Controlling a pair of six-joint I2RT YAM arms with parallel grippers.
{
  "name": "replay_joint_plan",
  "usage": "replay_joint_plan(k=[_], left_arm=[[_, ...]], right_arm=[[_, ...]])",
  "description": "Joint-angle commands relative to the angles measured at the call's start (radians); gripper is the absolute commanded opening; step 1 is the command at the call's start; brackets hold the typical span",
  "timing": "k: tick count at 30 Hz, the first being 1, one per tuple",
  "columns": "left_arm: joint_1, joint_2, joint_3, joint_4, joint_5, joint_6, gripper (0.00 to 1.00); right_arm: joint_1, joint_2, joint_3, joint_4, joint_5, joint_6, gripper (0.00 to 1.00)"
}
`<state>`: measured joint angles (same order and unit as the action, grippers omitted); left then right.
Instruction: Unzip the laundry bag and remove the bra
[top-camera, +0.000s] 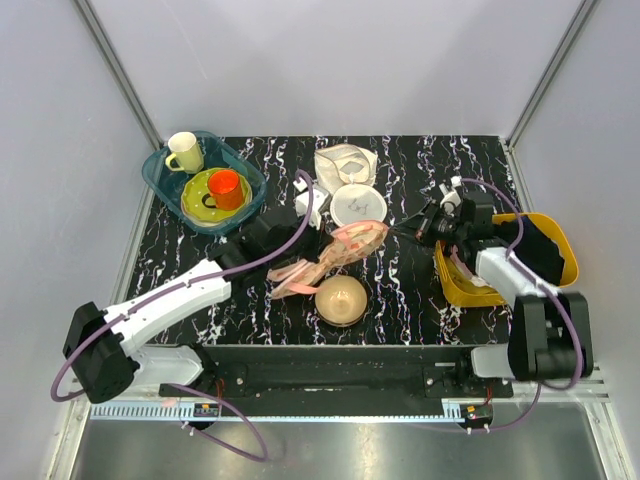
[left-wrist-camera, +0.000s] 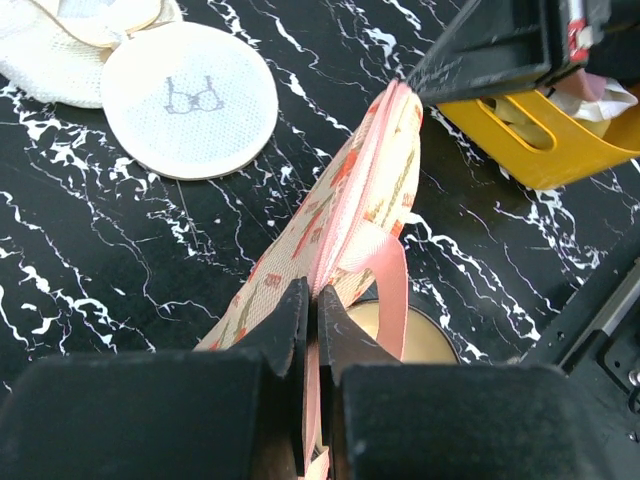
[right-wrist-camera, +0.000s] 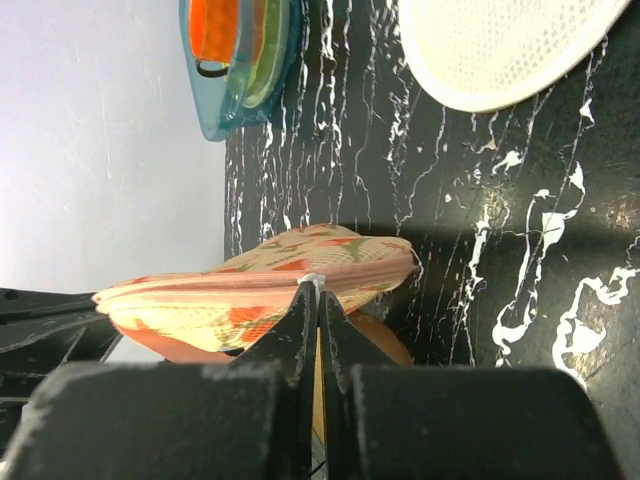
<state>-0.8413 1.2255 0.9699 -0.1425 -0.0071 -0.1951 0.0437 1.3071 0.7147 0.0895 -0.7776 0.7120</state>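
Evidently, the laundry bag (top-camera: 350, 245) is clamped by the left gripper (left-wrist-camera: 313, 297) at twelve o'clock, by the right gripper (right-wrist-camera: 318, 297) at two.

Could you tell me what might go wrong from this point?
The left gripper and right gripper each pinch only a thin edge of the laundry bag, so pulling could slip a grip. The pink ribbon looping beside the left gripper might snag. If dropped, the bag may land on the tan dome nearby.
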Motion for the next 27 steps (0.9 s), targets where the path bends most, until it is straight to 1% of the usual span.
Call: replay_joint_plan(k=[1,4,7,10,16,19,21,22,27], left_arm=[[0.042,-0.046,-0.010,0.123,-0.022,-0.053,0.00],[0.048,-0.057,-0.011,0.121,-0.034,-0.058,0.00],[0.080,-0.076,-0.017,0.119,-0.041,-0.081,0.00],[0.110,-0.110,-0.037,0.159,-0.018,-0.102,0.00],[0.133,-0.141,-0.039,0.201,-0.024,-0.142,0.00],[0.149,-0.144,-0.037,0.219,-0.004,-0.156,0.00],[0.166,-0.146,-0.039,0.247,0.027,-0.178,0.00],[0.180,-0.147,-0.039,0.257,0.044,-0.196,0.00],[0.206,-0.143,-0.016,0.320,0.048,-0.237,0.00]], right_arm=[[-0.011,0.145,-0.058,0.287,-0.051,0.121,0.00],[-0.011,0.195,-0.092,0.374,-0.060,0.172,0.00],[-0.011,0.222,-0.109,0.404,-0.054,0.184,0.00],[-0.011,0.241,-0.124,0.434,-0.060,0.195,0.00],[-0.010,0.254,-0.147,0.489,-0.081,0.228,0.00],[-0.008,0.254,-0.141,0.484,-0.086,0.234,0.00],[-0.002,0.247,-0.115,0.399,-0.060,0.198,0.00],[0.001,0.230,-0.110,0.385,-0.042,0.192,0.00],[0.036,0.201,-0.090,0.375,-0.031,0.199,0.00]])
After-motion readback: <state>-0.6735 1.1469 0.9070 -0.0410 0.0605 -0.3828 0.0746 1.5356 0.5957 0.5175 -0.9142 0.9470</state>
